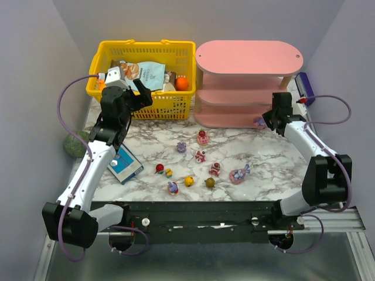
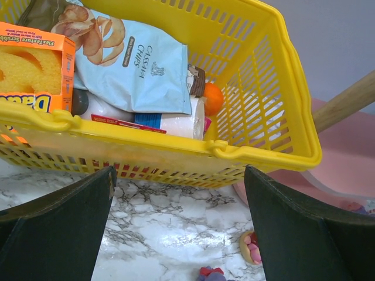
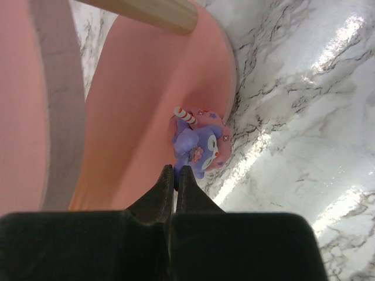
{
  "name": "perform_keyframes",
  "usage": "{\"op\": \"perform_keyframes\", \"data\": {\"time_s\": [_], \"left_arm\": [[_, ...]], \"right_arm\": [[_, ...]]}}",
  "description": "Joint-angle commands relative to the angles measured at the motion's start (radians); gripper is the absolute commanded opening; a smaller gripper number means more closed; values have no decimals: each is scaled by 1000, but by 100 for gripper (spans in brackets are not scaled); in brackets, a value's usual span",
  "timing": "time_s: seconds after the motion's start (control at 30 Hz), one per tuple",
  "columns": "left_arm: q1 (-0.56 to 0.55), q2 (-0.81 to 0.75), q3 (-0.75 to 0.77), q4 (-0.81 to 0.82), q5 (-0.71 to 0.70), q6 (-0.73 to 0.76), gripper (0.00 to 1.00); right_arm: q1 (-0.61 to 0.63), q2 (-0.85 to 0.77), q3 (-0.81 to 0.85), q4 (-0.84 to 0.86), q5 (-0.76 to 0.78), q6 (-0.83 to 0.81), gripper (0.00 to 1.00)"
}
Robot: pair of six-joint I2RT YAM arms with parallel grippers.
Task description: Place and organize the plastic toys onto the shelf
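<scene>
The pink three-tier shelf (image 1: pixel 249 58) stands at the back right. Several small plastic toys lie on the marble table in front of it, among them a pink strawberry-topped one (image 1: pixel 203 137), a purple one (image 1: pixel 181 147), a yellow round one (image 1: pixel 188 181) and an olive one (image 1: pixel 210 182). My right gripper (image 3: pixel 175 170) is at the right end of the shelf's bottom board (image 3: pixel 146 117). Its tips are pinched on a purple bunny toy (image 3: pixel 202 146) with a pink base that rests at the board's edge. My left gripper (image 2: pixel 179 228) is open and empty, above the table just in front of the basket.
A yellow basket (image 1: pixel 176 106) with snack packets and an orange ball (image 1: pixel 181 84) stands at the back left, close to the shelf. A blue box (image 1: pixel 125 165) lies by the left arm. A green speckled ball (image 1: pixel 75 143) sits at the table's left edge.
</scene>
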Motion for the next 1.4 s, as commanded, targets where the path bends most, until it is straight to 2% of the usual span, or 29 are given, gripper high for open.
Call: {"op": "perform_keyframes", "data": {"time_s": [0.0, 0.37, 0.8, 1.07, 1.37], "left_arm": [[-14, 22, 53, -9, 57, 13, 99], [-19, 60, 61, 0, 39, 31, 99], [-19, 62, 52, -3, 19, 37, 99], [-19, 57, 50, 0, 25, 33, 99], [-19, 48, 41, -1, 28, 30, 99]], "right_arm": [[-26, 52, 36, 97, 27, 70, 1], [-55, 135, 82, 117, -14, 88, 1], [-54, 145, 89, 100, -11, 67, 21], [-54, 137, 109, 59, 12, 71, 20], [-54, 148, 130, 50, 10, 57, 32]]}}
